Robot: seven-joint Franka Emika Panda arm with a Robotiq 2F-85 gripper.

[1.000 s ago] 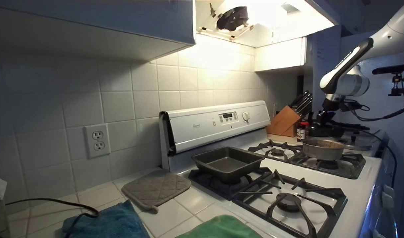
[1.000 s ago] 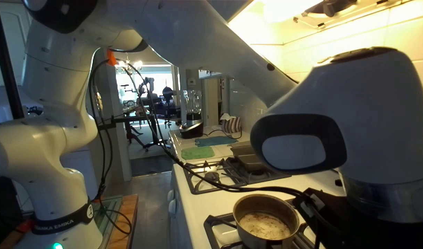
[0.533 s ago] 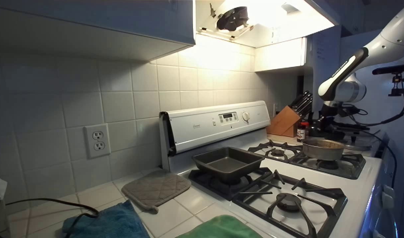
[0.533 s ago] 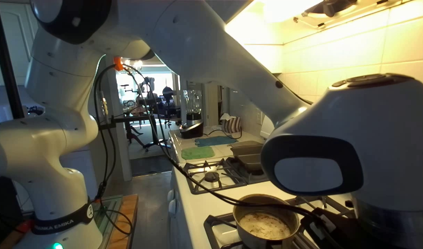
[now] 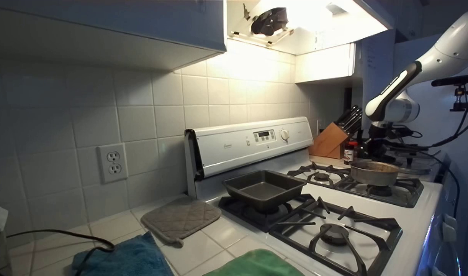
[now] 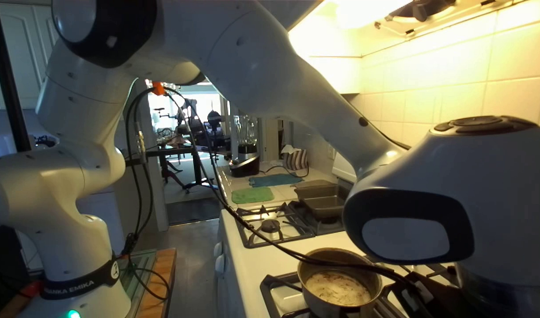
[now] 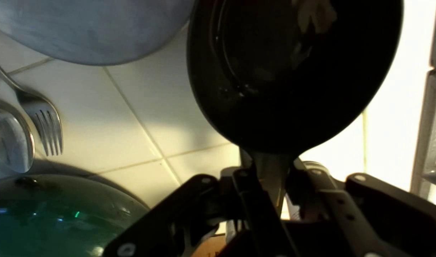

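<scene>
The gripper (image 7: 272,172) is clamping the handle (image 7: 274,159) of a black pan (image 7: 293,78), pressing it from both sides. The pan is jutting out over the tiled counter (image 7: 132,125); whether the two are touching, I cannot tell. In the wrist view, a round grey thing (image 7: 87,30) is lying left of the pan, a fork (image 7: 43,117) and a spoon (image 7: 9,139) are lying side by side farther left, and a glossy green thing (image 7: 61,217) is sitting beside the spoon.

In an exterior view, a red-capped jar (image 5: 349,154) is standing just left of the gripper, and a knife block (image 5: 328,142) is standing left of the jar.

In an exterior view, a pot (image 6: 314,300) is sitting on the near burner (image 6: 287,284), its pale inside showing dark specks. Farther off, a tin (image 6: 323,208) is resting on the far right burner (image 6: 329,226). Beyond the stove (image 6: 252,260), a green towel (image 6: 252,195) is lying flat, with a blue towel (image 6: 276,179) lying past it to the right. Farthest along the counter, a blender (image 6: 245,163) is standing at the left and a striped box (image 6: 295,160) is standing at the right.
</scene>
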